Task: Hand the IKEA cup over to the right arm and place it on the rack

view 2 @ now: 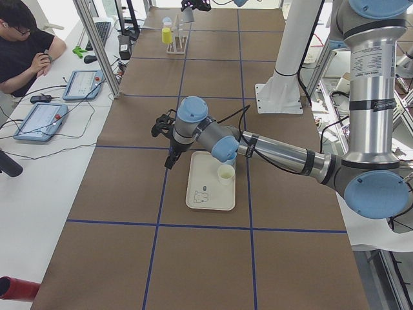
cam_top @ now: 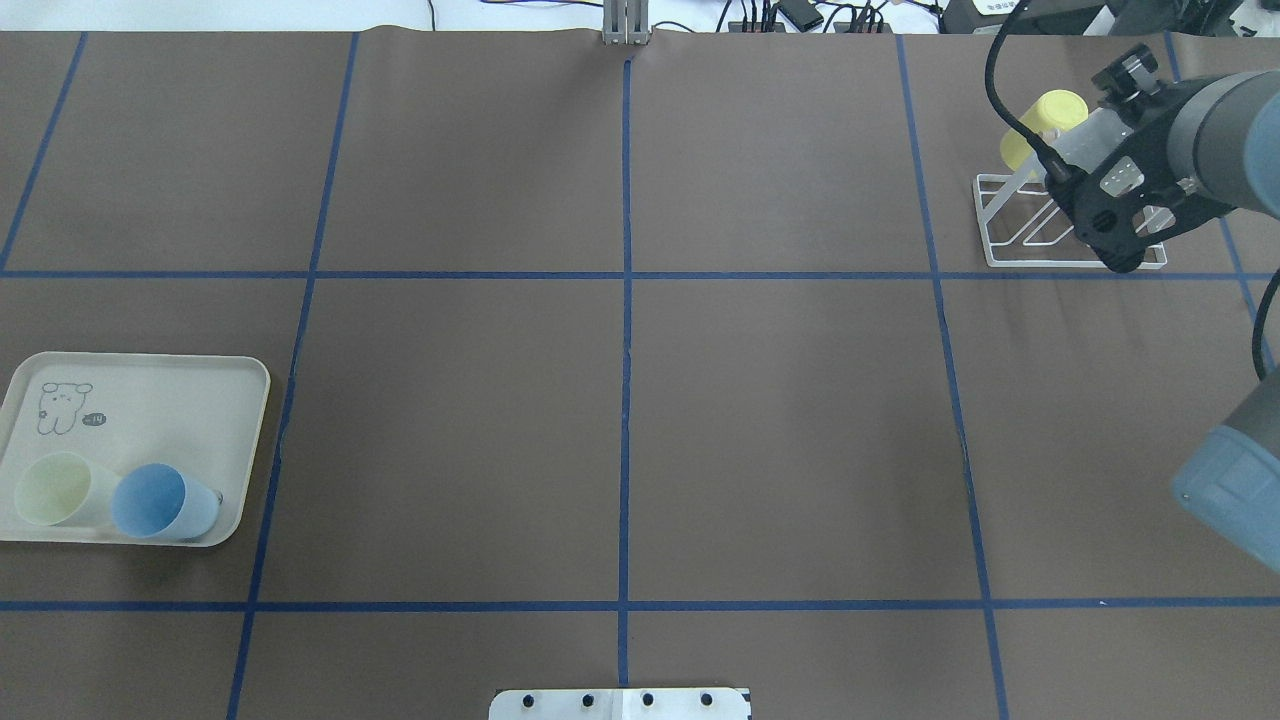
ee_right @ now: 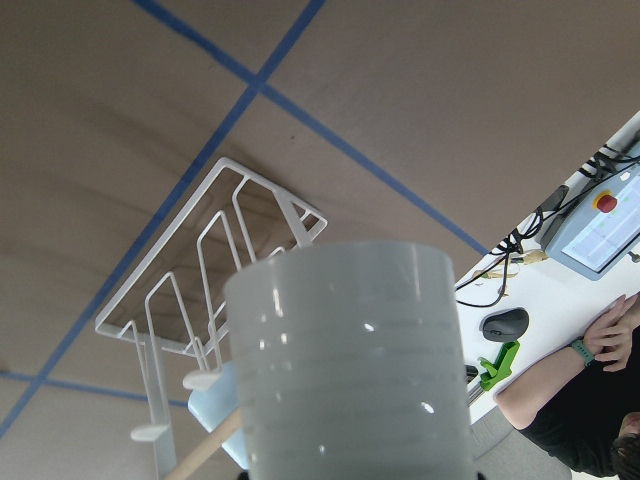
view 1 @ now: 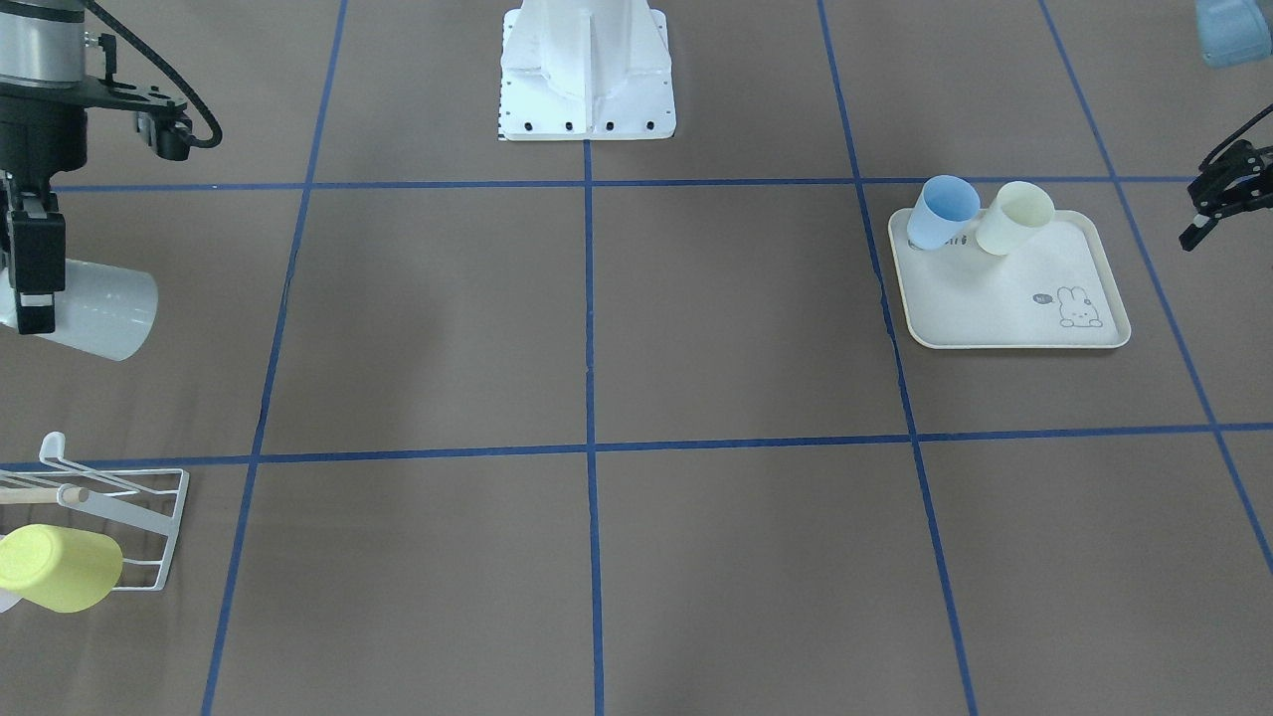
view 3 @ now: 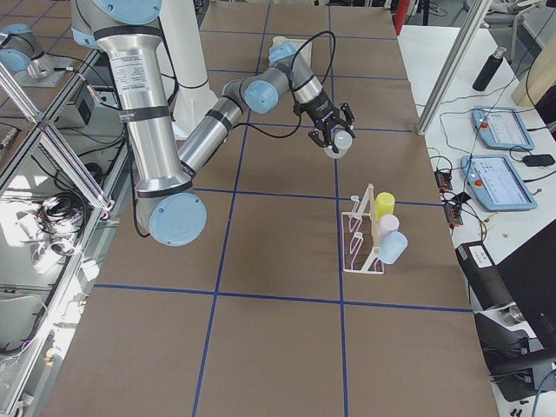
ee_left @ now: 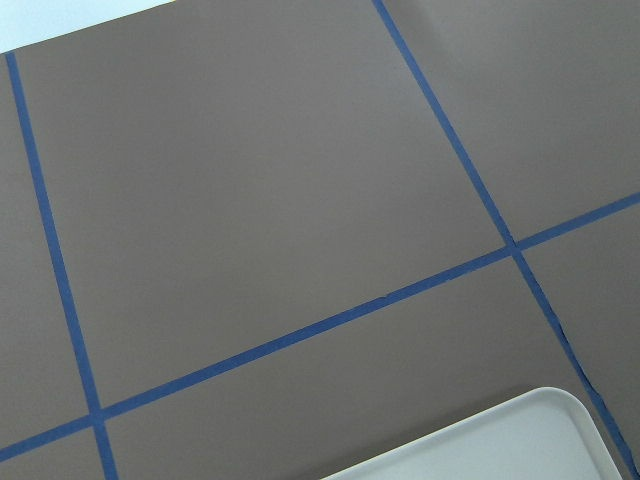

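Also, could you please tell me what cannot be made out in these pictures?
Left gripper: cut off by the front view's edge and absent overhead, so open or shut is unclear.
Rack: cut off by the front view's left edge; overhead, the right gripper hides part of it.
The grip itself: the white cup fills the right wrist view.

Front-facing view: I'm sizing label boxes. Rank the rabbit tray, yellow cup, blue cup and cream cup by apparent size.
1. rabbit tray
2. yellow cup, though nearer the camera
3. blue cup and cream cup: alike, not ranked
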Robot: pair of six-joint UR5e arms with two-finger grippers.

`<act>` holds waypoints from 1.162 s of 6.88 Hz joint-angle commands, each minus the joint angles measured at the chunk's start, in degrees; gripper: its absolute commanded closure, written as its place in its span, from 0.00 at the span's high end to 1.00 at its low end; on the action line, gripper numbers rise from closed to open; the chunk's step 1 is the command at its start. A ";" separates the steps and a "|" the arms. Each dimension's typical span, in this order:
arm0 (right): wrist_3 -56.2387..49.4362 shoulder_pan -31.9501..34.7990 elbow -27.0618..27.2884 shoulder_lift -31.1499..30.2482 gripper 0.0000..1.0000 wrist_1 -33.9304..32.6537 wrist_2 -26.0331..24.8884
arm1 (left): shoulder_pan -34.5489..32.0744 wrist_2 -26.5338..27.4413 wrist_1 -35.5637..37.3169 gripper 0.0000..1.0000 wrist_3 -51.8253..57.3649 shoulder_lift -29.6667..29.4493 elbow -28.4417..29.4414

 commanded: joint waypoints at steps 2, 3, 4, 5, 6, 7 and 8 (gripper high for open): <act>-4.75 0.80 -0.32 -5.42 0.14 0.35 -12.08 | 0.05 -0.25 0.07 1.00 -0.44 0.03 -0.24; -4.50 0.71 -1.89 -5.77 0.17 0.61 -15.94 | 0.05 -0.25 -0.02 1.00 -0.44 0.03 -0.15; -4.15 0.63 -2.34 -5.42 0.17 0.61 -17.02 | 0.05 -0.43 0.07 1.00 -0.53 0.03 -0.41; -1.71 0.36 -2.61 -5.42 0.17 0.70 -18.60 | 0.05 -0.51 0.07 1.00 -0.53 0.03 -0.42; 0.15 -1.03 -3.83 -5.33 0.16 0.70 -20.79 | 0.05 -0.51 0.07 1.00 -0.53 0.03 -0.42; 3.12 -2.00 -4.62 -5.77 0.15 0.70 -22.29 | 0.05 -0.60 0.07 1.00 -0.53 0.03 -0.59; 3.76 -3.14 -6.02 -5.42 0.18 0.70 -23.00 | 0.05 -0.60 0.07 1.00 -0.53 0.03 -0.42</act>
